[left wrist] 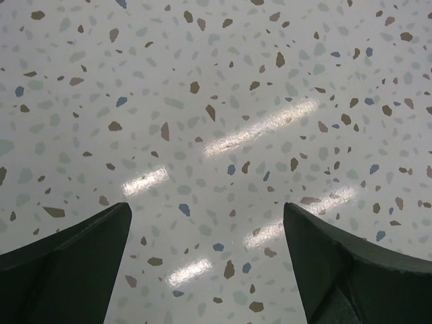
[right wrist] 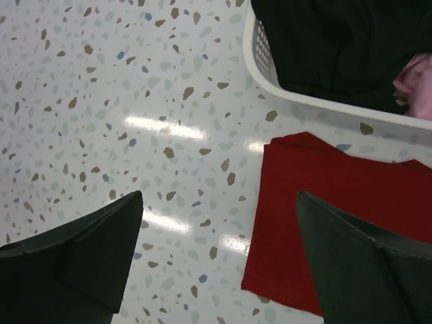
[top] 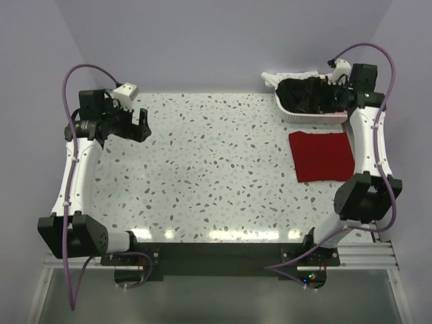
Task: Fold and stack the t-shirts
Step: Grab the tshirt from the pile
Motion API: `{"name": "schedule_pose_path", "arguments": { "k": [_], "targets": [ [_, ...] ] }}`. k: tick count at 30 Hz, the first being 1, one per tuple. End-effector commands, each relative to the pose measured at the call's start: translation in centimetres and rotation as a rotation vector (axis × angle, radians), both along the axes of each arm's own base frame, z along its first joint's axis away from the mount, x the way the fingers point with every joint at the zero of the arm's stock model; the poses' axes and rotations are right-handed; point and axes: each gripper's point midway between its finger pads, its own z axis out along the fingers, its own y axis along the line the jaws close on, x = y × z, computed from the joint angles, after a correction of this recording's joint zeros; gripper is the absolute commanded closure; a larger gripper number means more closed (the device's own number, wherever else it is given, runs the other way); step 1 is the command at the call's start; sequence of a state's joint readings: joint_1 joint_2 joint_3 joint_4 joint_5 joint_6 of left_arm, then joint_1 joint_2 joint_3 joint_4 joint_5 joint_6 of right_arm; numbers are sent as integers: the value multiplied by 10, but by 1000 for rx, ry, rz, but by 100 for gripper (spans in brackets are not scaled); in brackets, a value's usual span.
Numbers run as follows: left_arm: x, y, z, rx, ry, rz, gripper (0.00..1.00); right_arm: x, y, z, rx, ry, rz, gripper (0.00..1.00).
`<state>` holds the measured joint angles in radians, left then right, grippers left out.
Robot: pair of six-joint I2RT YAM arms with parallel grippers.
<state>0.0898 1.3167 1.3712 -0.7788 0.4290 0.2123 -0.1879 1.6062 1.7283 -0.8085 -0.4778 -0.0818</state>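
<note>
red t-shirt [top: 322, 156] folded, speckled table [top: 202, 169], lavender walls [top: 202, 40]

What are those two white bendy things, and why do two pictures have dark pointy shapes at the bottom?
They are robot arms bolted to a speckled table. One picture looks down from above. The others come from cameras on the wrists, so the dark shapes are claw fingers. The left claw is open over bare table, holding nothing. The right claw is open and empty too, above a folded red t-shirt. A black t-shirt sits crumpled in a white basket.
</note>
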Motion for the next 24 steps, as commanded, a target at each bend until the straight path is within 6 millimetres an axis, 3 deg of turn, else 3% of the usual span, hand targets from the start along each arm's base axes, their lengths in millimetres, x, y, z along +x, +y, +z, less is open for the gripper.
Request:
{"name": "schedule_pose_path", "arguments": {
  "k": [1,2,3,4,5,6,7,8,10,12,17,18,20,24],
  "targets": [
    [32,12,27,77,-140,-6,0,54,-17,14,-20,-102,-79,1],
    [39,12,22,86,-131,-25,0,75,-28,-13,-43,-57,-103,2],
    [45,11,30,84,-153,-38,0,90,-34,0,-69,-98,-115,1],
    [49,11,31,84,-154,-42,0,101,-40,-4,-83,-96,-127,1],
    [56,10,27,81,-142,-51,0,119,-49,-33,-100,-42,-146,1],
    [61,10,34,79,-158,-55,0,132,-54,-16,-119,-94,-152,1],
    [65,11,33,75,-152,-51,0,143,-57,-21,-124,-93,-158,1],
    [72,10,31,66,-141,-53,0,157,-60,-41,-123,-74,-158,1],
    [81,10,17,50,-97,-46,0,179,-62,-33,-135,-142,-148,1],
    [87,12,14,43,-70,-27,0,197,-63,-54,-179,-150,-127,1],
    [93,13,-22,17,58,-1,0,229,-52,-87,-240,-203,-77,1],
    [92,14,-27,14,80,7,0,234,-54,-106,-254,-182,-85,1],
    [93,15,-38,12,118,19,0,241,-55,-120,-265,-179,-91,1],
    [96,23,-42,37,148,47,0,252,-65,-156,-307,-151,-141,4]
  ]
}}
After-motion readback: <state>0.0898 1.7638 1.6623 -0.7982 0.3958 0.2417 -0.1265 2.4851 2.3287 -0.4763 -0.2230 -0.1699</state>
